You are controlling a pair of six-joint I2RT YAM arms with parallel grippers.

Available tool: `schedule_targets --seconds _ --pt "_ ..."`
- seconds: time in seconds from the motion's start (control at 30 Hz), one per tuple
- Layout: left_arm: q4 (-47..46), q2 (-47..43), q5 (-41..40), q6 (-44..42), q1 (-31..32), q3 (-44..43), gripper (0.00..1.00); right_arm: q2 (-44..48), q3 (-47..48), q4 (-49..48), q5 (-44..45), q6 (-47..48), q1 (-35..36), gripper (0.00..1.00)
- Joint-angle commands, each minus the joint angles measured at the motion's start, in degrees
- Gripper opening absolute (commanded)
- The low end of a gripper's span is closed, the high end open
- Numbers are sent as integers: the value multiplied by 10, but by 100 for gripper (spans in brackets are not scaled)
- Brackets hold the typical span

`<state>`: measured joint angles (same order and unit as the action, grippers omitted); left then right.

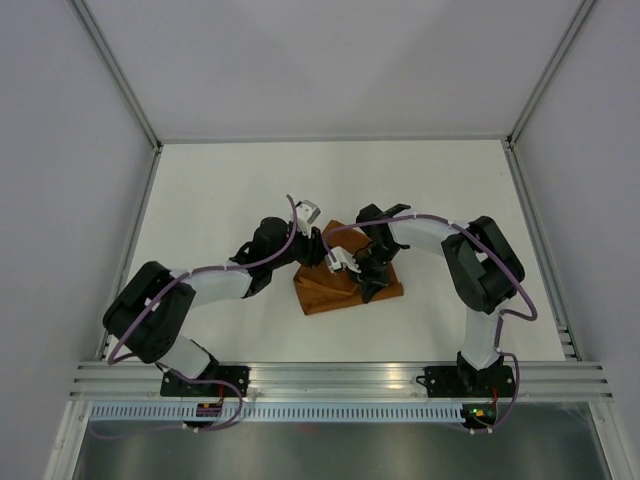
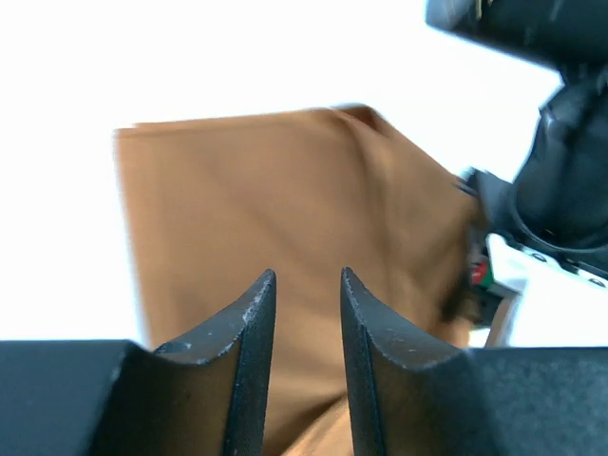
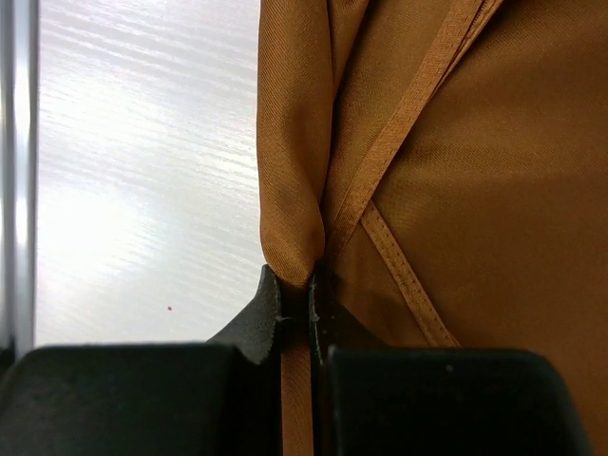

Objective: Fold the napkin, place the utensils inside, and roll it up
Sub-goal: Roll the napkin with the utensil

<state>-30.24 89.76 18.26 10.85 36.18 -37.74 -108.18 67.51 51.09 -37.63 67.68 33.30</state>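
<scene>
White surface (image 1: 250, 190) — matte, evenly lit. Pale grey walls (image 1: 330, 60) on three sides, metal posts (image 1: 116, 72) in the far corners; ribbed metal rail (image 1: 340, 378) along the near edge.

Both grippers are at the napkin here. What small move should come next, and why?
Probably the right gripper should hold its pinched fold still while the left one comes down to the napkin's near left edge. Its jaws are shut on a bunched edge, while the left gripper stands open over the cloth, gripping nothing.
</scene>
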Motion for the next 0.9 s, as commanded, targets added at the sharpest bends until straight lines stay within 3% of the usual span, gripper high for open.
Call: schedule_targets --seconds 0.0,0.2,0.4,0.6,0.87 --pt "-48 -81 -164 -14 -9 38 39 -79 30 113 11 26 -7 0" --pt "-74 -233 -254 -48 -8 116 40 -172 124 169 6 7 -20 0" --pt "-60 -317 -261 -108 23 162 40 -236 187 190 -2 -8 -38 1" --pt "-77 -269 -327 -255 170 169 39 -266 226 204 0 -26 -41 0" --pt "-57 -118 -280 -319 252 114 41 -273 231 200 4 -37 -45 0"
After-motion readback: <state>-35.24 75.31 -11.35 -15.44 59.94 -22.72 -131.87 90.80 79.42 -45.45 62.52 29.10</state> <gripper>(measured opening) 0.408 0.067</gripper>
